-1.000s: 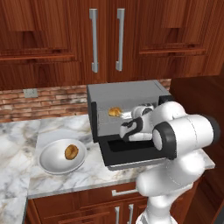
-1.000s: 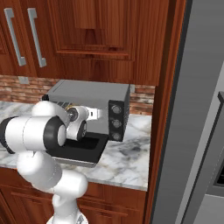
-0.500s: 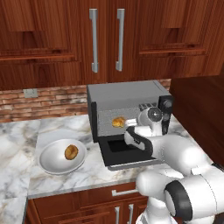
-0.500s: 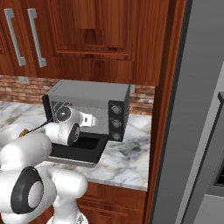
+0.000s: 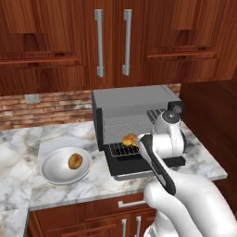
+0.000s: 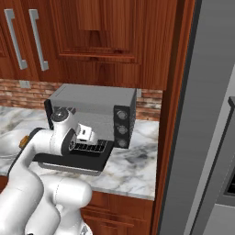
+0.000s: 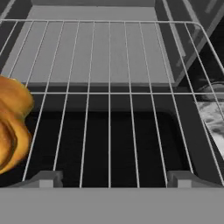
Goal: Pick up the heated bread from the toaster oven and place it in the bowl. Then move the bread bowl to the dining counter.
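The toaster oven [image 5: 132, 104] stands on the counter with its black door [image 5: 139, 169] dropped open. On its wire rack [image 7: 109, 87], near the front left, lies the golden heated bread [image 5: 129, 139]. In the hand view the bread [image 7: 11, 127] sits at the left edge, outside the fingers. My gripper [image 7: 113, 178] is open low over the rack's front edge, with nothing between its fingers. The white bowl [image 5: 53, 173] rests on the counter left of the oven and holds a darker brown bun [image 5: 75, 160]. The dining counter is out of view.
My white forearm [image 5: 157, 166] crosses in front of the oven door. Wooden wall cabinets [image 5: 111, 41] hang above. A tall wood panel [image 6: 172, 114] and a grey fridge side [image 6: 206, 137] close off the right. Three knobs [image 6: 121, 129] face front on the oven.
The arm has swung and drawn back, so the hand now sits at the oven mouth over the rack. The bread now shows lower, nearer the oven's front. The bowl and bun have not moved.
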Controlling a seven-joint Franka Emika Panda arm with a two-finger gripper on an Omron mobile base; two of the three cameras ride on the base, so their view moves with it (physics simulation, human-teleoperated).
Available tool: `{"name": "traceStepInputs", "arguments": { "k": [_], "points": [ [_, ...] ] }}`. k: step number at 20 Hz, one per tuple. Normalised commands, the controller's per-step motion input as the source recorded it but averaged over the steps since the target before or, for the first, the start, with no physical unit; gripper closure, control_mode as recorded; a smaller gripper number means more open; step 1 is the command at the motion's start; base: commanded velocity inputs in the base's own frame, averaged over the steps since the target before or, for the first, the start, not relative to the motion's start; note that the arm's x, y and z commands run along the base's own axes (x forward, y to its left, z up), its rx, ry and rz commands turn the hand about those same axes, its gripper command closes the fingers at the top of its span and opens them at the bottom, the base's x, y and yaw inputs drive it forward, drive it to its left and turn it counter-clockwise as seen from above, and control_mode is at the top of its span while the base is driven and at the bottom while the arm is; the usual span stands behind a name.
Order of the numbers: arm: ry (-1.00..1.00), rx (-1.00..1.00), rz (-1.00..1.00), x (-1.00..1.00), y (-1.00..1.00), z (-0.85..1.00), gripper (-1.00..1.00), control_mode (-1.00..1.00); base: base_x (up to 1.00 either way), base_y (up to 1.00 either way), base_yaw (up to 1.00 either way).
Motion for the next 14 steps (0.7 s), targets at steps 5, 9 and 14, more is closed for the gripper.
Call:
{"name": "traceStepInputs", "arguments": {
  "k": [5,9,14],
  "points": [
    [0.16,0.05,-0.07,-0.29,0.06,0.22,-1.0,-1.0,0.0,0.0,0.0],
    [0.0,0.02,-0.06,0.11,0.42,0.74,-1.0,-1.0,0.0,0.0,0.0],
    [0.0,0.0,0.0,0.29,0.41,0.51,-1.0,-1.0,0.0,0.0,0.0]
  ]
}}
